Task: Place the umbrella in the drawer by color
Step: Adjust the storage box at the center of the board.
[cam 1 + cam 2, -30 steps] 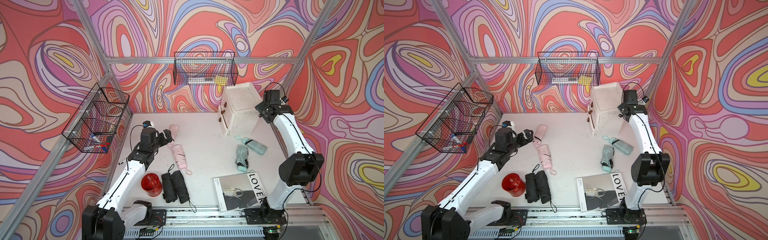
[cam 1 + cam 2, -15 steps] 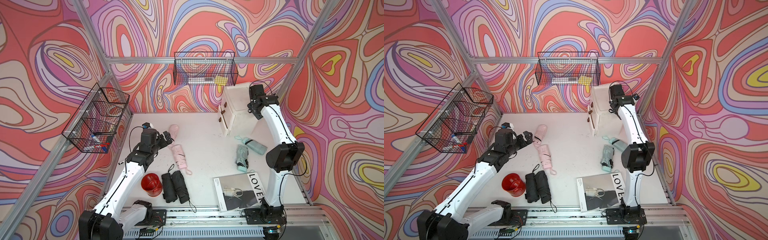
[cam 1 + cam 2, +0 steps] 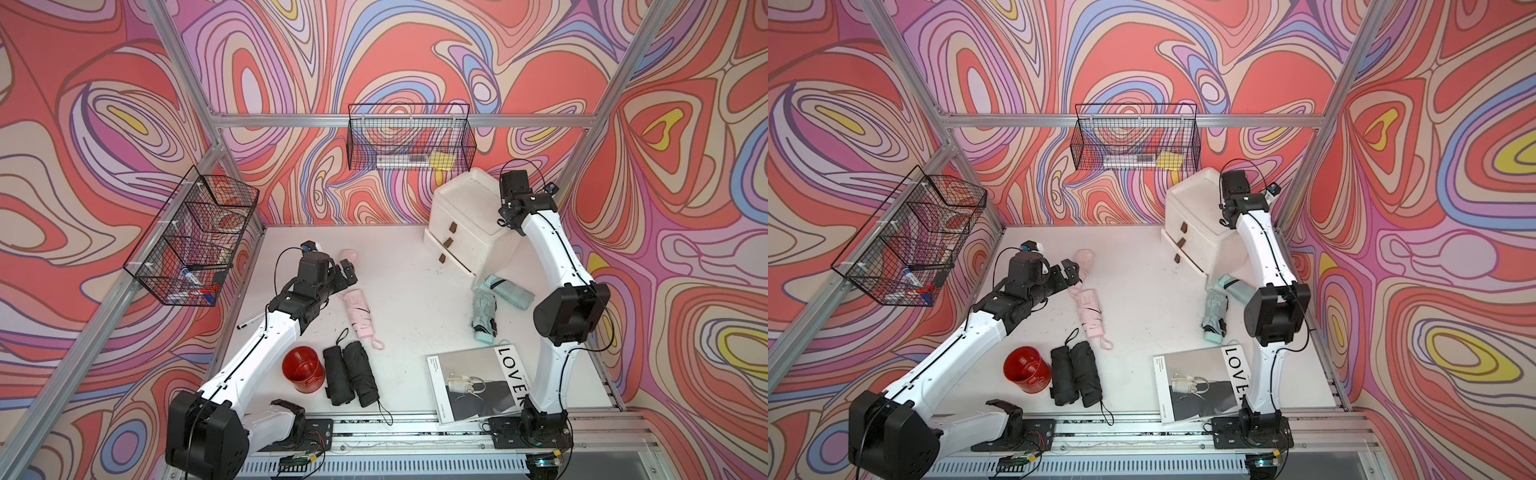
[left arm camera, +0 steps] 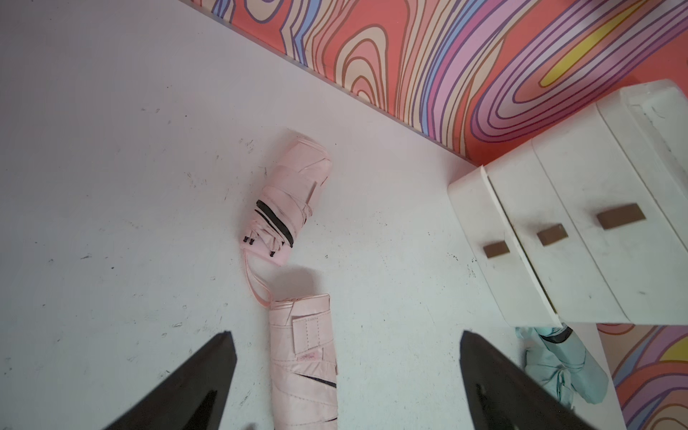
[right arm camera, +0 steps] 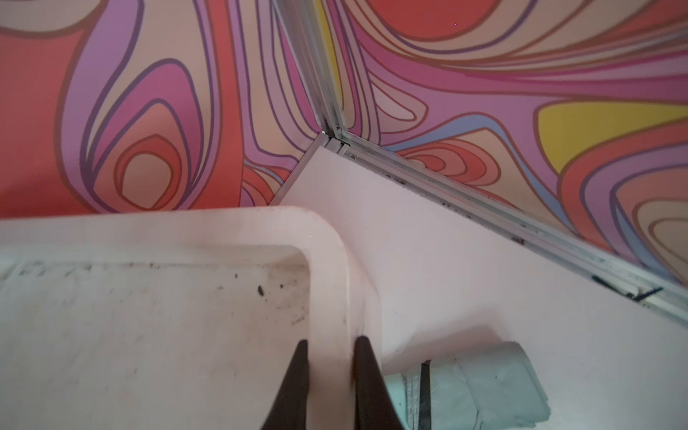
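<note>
Nearest, black umbrellas: two side by side on the table, next to a red cup.
Left arm: stretched low and forward; left gripper spread wide over the nearer pink umbrella.
Mint umbrellas: at the foot of the drawer unit.
Drawer unit: far corner, bottom drawer ajar.
Right arm: elbow high; right gripper pinching the unit's top rim.

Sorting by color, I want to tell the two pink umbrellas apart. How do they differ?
The far pink umbrella lies farther back, partly hidden by the left gripper in both top views; the near pink umbrella shows almost whole. The far one's wrist loop reaches the near one's end; the near one's loop lies toward the black umbrellas. Both are folded, lying on the table.
</note>
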### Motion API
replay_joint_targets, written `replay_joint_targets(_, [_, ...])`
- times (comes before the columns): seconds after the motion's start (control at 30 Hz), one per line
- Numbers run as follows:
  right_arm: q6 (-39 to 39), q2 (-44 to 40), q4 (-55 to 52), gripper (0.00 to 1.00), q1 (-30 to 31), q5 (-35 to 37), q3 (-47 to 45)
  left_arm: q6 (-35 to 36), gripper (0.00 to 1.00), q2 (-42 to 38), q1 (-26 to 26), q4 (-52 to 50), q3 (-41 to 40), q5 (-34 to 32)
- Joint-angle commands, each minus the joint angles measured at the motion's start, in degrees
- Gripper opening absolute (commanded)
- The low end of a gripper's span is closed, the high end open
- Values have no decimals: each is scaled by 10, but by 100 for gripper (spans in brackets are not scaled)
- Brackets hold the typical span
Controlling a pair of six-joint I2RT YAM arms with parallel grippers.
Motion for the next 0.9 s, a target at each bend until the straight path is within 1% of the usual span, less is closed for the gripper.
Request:
replay_joint_targets(0.0, [-91, -16, -62, 9, 7, -106, -90, 4, 99, -2, -13, 12, 20, -18])
replay_joint_targets(0.1, [-145, -100, 49, 10, 10, -141, -212, 8, 99, -6, -21, 12, 24, -28])
replay_joint_targets(0.17, [-187, -151, 134, 13, 11, -196, -288, 9, 99, -7, -25, 13, 29, -34])
replay_joint_targets(0.23, [-215, -196, 190, 16, 12, -249, -336, 9, 99, -4, -31, 13, 37, -39])
replay_joint_targets(0.3, [-229, -214, 220, 18, 18, -274, -358, 11, 99, 3, -39, 10, 50, -46])
replay_joint_targets(0.37, [-241, -217, 235, 21, 32, -269, -360, 12, 99, 13, -47, 5, 66, -55])
replay_joint_targets(0.43, [-269, -202, 248, 22, 58, -269, -346, 15, 98, 28, -55, 5, 86, -62])
replay_joint_targets(0.6, [-312, -121, 241, 25, 112, -279, -266, 6, 95, 75, -68, 4, 141, -74])
replay_joint_targets(0.7, [-323, -80, 231, 30, 128, -284, -220, 8, 94, 119, -81, -19, 190, -91])
replay_joint_targets(0.8, [-330, -57, 253, 36, 133, -314, -202, 7, 94, 162, -95, -39, 238, -110])
replay_joint_targets(0.87, [-330, -46, 267, 40, 133, -322, -194, 12, 94, 186, -105, -38, 263, -125])
